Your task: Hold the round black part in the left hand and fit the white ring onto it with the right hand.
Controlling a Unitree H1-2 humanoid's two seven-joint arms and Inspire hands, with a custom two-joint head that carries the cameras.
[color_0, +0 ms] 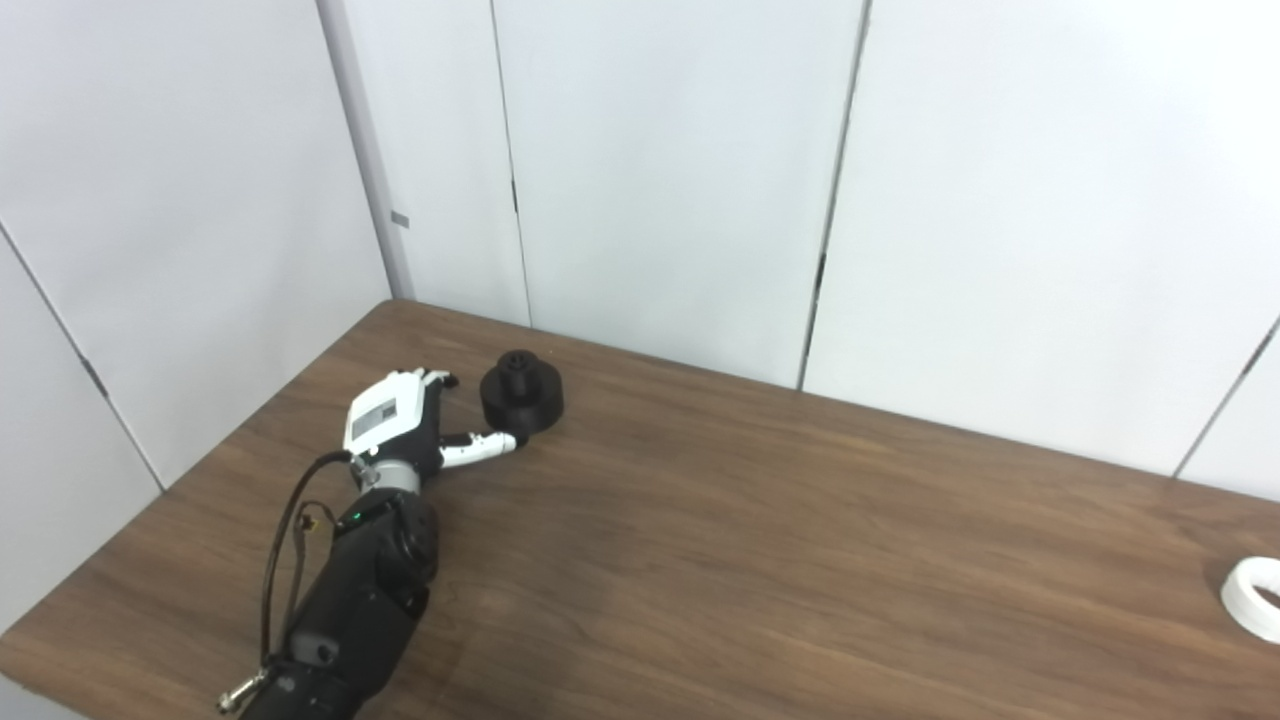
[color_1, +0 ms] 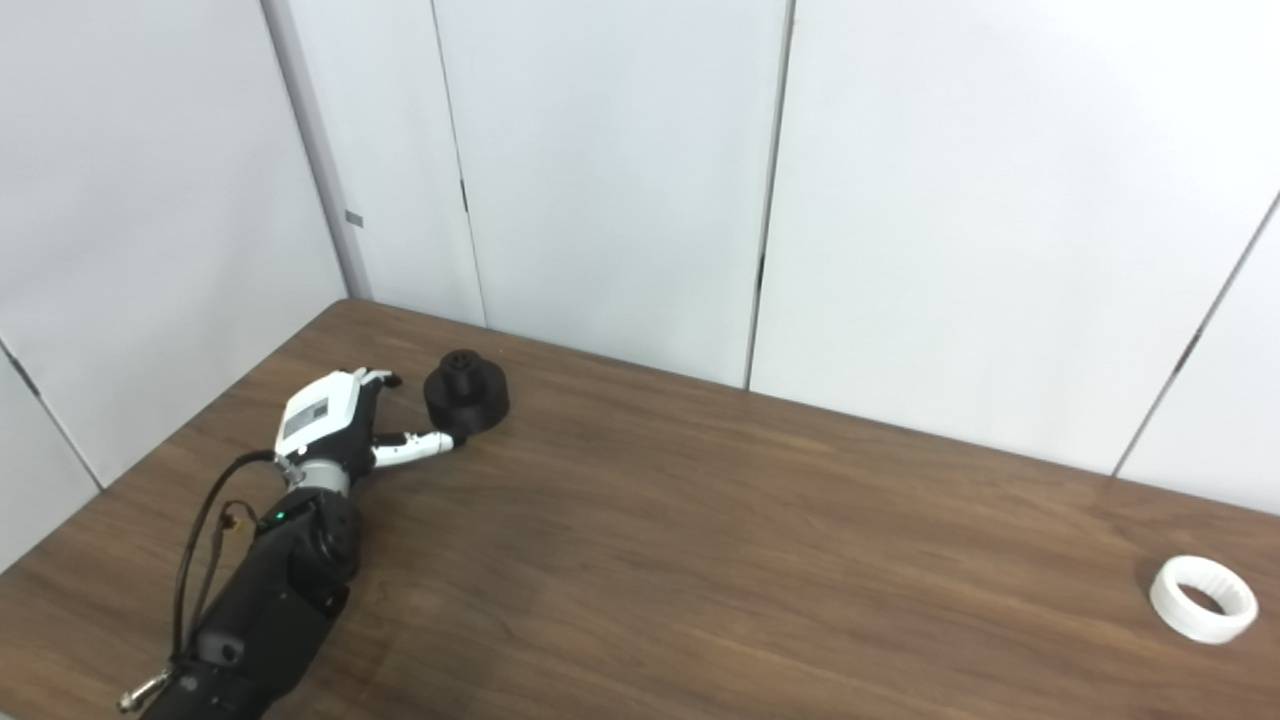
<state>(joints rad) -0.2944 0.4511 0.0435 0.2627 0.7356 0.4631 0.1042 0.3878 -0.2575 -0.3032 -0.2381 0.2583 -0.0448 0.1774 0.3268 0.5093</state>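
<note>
Partly, left hand (color_0: 400, 425) hides round black part's (color_0: 522, 390) near side.

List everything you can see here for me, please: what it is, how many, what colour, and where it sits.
round black part: one, black, standing on the far left of the table, a narrower knob on top
white ring: one, white, lying flat near the table's right edge, far from the black part
table: one, dark brown wood grain, filling the lower picture
wall panels: several, pale grey-white, behind and to the left of the table
left robot hand: one, white and black, fingers apart beside the black part, a fingertip at its base, not gripping it
left arm: one, black, coming in from the bottom left
right robot hand: not in view
</note>
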